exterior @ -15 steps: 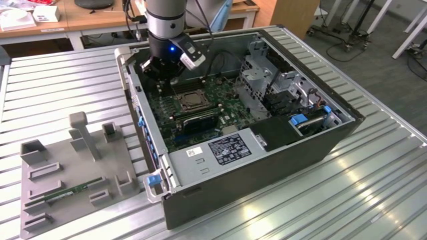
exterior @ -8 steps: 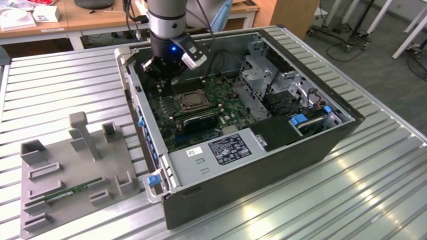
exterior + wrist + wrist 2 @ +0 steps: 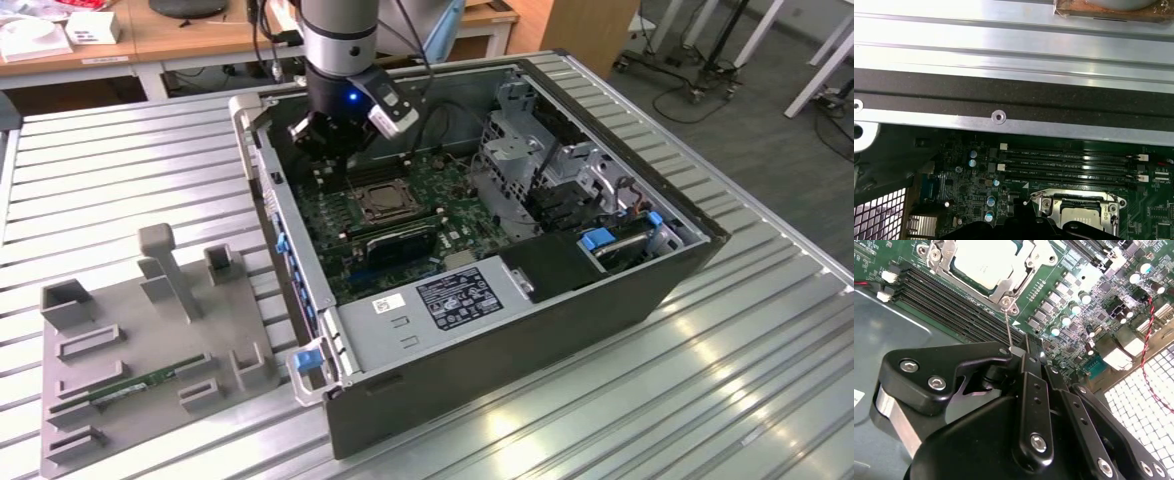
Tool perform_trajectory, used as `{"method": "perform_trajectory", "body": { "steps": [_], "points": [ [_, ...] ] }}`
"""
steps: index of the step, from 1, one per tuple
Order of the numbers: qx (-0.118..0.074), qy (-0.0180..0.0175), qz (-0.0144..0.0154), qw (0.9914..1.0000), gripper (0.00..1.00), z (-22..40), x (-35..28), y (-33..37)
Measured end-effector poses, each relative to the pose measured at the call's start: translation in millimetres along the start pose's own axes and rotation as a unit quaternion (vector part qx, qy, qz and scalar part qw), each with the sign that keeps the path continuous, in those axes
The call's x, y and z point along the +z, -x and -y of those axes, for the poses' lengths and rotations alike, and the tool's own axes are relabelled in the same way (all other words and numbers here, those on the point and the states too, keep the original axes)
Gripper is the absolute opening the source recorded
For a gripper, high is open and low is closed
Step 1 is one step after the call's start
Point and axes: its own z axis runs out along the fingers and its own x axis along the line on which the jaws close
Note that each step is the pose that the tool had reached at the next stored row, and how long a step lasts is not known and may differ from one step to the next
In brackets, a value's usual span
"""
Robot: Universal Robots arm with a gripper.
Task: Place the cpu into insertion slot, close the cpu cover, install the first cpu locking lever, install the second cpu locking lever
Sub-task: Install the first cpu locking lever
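The cpu (image 3: 985, 260) lies with its silver face up in the insertion slot (image 3: 378, 200) on the green board inside the open computer case. The cpu cover (image 3: 1021, 271) lies flat around it as a silver frame. A thin wire locking lever (image 3: 1008, 325) rises from the socket's corner screw up to my gripper's tip. My gripper (image 3: 1033, 347) hangs just above the board beside the socket, fingers pressed together, and the lever's end touches them. In the exterior view the gripper (image 3: 334, 150) sits just behind the socket. The cpu (image 3: 1080, 215) shows in the first wrist view.
Long black memory slots (image 3: 949, 300) run beside the socket. The case's metal wall (image 3: 1004, 95) stands close behind them. A drive cage (image 3: 534, 150) and power supply (image 3: 454, 295) fill the case's other side. A grey fixture tray (image 3: 147, 340) lies at the exterior view's left.
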Motion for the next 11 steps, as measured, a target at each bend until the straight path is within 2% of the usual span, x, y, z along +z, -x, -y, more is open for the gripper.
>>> {"method": "perform_trajectory", "body": {
  "steps": [5, 11],
  "points": [
    [0.0, 0.0001, 0.0001, 1.0, 0.11, 1.2, -0.1, -1.2],
    [0.0, 0.0001, 0.0013, 1.0, 0.11, 4.3, -0.6, -7.2]
  ]
}}
